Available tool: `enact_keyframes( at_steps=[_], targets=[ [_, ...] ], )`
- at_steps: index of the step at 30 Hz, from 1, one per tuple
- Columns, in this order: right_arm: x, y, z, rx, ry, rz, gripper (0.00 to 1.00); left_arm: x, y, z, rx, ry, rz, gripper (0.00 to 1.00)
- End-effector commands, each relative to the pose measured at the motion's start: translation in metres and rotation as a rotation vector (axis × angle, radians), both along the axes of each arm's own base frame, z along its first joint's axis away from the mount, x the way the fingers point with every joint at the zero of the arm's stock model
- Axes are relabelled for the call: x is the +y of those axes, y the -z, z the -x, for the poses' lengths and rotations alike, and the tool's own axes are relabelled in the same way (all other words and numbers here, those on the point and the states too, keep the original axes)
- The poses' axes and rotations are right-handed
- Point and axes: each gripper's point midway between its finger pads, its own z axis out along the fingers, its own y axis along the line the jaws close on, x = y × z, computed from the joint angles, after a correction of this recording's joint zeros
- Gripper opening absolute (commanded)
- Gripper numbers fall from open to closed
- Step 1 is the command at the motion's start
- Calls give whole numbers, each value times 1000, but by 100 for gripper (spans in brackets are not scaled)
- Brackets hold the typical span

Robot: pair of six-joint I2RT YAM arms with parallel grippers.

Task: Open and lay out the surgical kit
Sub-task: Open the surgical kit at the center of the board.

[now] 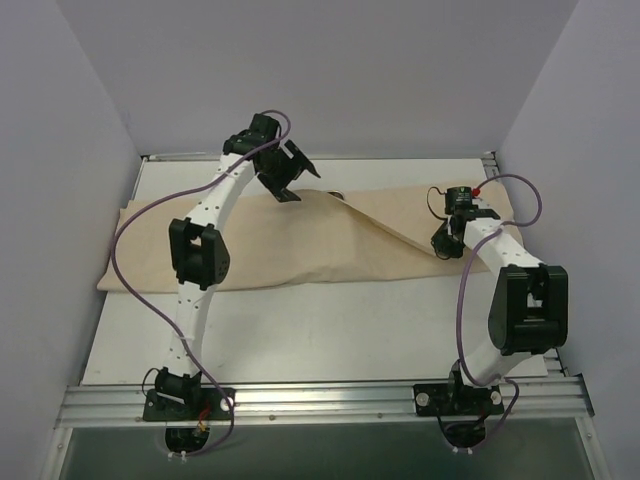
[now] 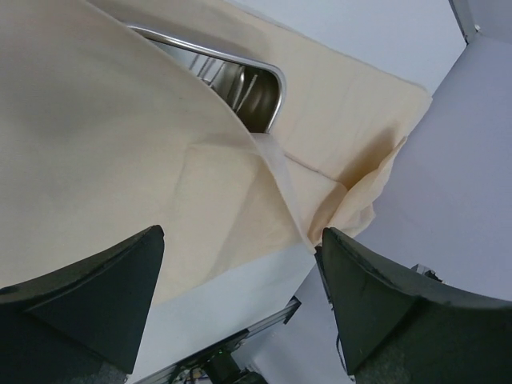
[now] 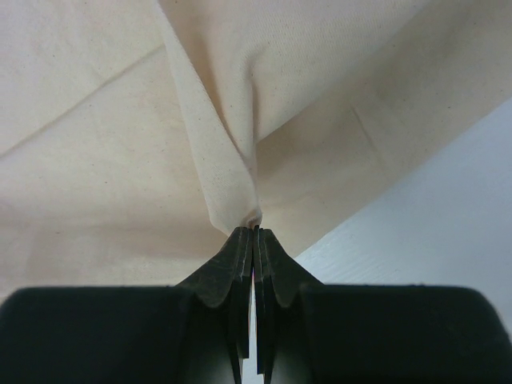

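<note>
The beige cloth wrap (image 1: 300, 240) lies spread across the far half of the table. In the left wrist view the cloth wrap (image 2: 120, 152) is folded back and a corner of the shiny steel tray (image 2: 252, 92) shows from under it. My left gripper (image 1: 283, 172) is open and empty above the cloth's far edge; in the left wrist view the left gripper (image 2: 240, 264) holds nothing. My right gripper (image 1: 445, 240) is shut on a pinched fold of the cloth wrap (image 3: 232, 160), as the right gripper (image 3: 254, 232) shows in its own view. The scissor-like instruments are hidden.
The white table top (image 1: 320, 330) runs between the cloth and the aluminium rail (image 1: 320, 400) at the near edge. Grey walls close in on the left, back and right. The cloth overhangs the table's left edge (image 1: 115, 270).
</note>
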Motion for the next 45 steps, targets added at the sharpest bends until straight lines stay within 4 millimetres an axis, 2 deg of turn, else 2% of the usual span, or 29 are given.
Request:
enact_keyframes(
  at_steps=[1,5,13,14,21,23,25,26,27,29,32,33,34,35,38,39,41,42,43,44,45],
  targets=[
    [-1,-16,5,-39,-14,12,0,-3,11,1,88,-77,-14,89],
    [-1,-19,10,-48,-14,10,0,-13,25,-3,116,-96,9,88],
    [-2,-23,20,-56,-18,12,0,-31,35,-11,113,-103,39,85],
    [-2,-20,23,-50,-19,11,0,-34,32,-13,101,-100,45,85],
    [-4,-14,38,-40,-17,20,0,-48,41,-10,114,-95,55,82],
    [-3,-14,39,-45,-18,18,0,-52,42,-10,111,-90,59,76],
    [-12,-15,39,-47,10,20,0,-54,48,-8,125,-89,63,70],
    [-13,-16,38,-50,11,19,0,-55,47,-8,124,-85,72,64],
    [-14,-17,38,-52,12,19,0,-55,48,-8,125,-84,71,51],
    [-13,-20,34,-60,10,20,0,-55,45,-10,104,-74,68,39],
    [-13,-25,28,-71,6,18,0,-50,42,-9,74,-39,43,27],
    [-13,-25,26,-65,1,20,0,-45,40,-9,49,-14,25,21],
    [-13,-27,24,-68,-5,24,0,-41,41,-6,49,1,9,9],
    [-14,-33,18,-81,-5,27,0,-39,40,-4,39,20,-6,4],
    [-15,-40,9,-88,-16,39,0,-26,32,6,-6,97,-78,2],
    [-16,-40,7,-78,-18,44,0,-22,21,10,-52,141,-112,2],
    [-17,-48,0,-83,-20,55,0,-11,23,25,-47,186,-198,2],
    [-17,-45,2,-58,-20,56,0,-5,7,33,-98,237,-239,2],
    [-18,-47,2,-51,-18,59,0,6,8,43,-85,248,-310,2],
    [-19,-47,2,-39,-16,59,0,12,22,61,-43,288,-367,2],
    [-18,-50,3,-20,-13,59,0,22,1,70,-105,310,-427,2]
  ],
)
